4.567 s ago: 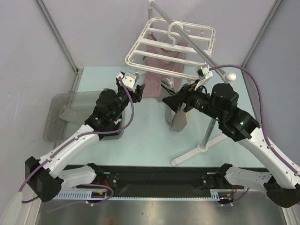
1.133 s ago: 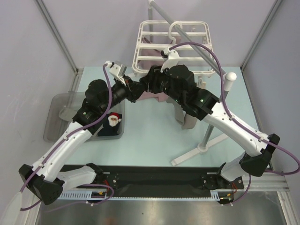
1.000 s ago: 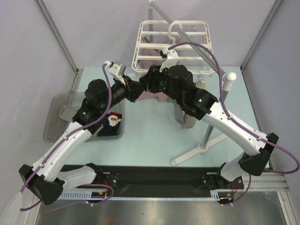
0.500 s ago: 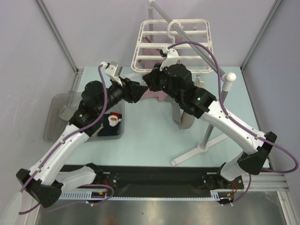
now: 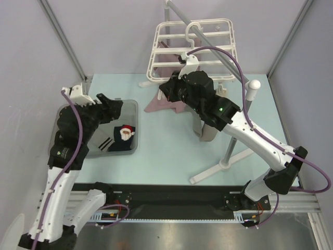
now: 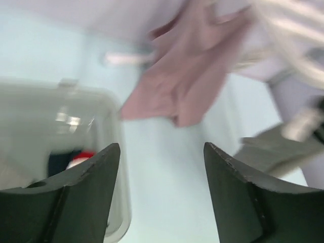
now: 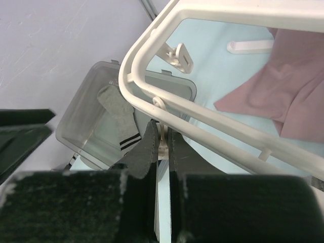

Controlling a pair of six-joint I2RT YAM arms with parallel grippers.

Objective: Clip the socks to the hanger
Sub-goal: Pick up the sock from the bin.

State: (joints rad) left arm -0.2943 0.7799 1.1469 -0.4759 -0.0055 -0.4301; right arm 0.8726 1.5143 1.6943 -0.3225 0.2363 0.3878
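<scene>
The white hanger [image 5: 193, 48] hangs from the pole at the back, and its frame [image 7: 212, 124] crosses the right wrist view. My right gripper [image 5: 164, 92] is under its front left edge, shut [image 7: 162, 132] on a small white clip [image 7: 162, 144] dangling from the frame. My left gripper [image 5: 111, 105] hovers open and empty [image 6: 161, 152] over the bin. A navy Santa sock [image 5: 124, 136] lies in the bin, seen blurred [image 6: 76, 159] by the left wrist. A grey sock with black stripes [image 7: 119, 119] lies there too. Another light grey sock [image 5: 206, 133] sits beneath the right arm.
The socks lie in a clear plastic bin [image 5: 133, 108] at the left. A mauve-pink cloth [image 5: 165, 103] hangs from the hanger down to the table. The grey pole stand [image 5: 235, 136] rises at the right, its white foot [image 5: 221, 167] on the table.
My left arm has pulled back leftward from the hanger to above the bin, and its jaws have opened. My right gripper has closed on the clip. The pink cloth's left corner is now uncovered.
</scene>
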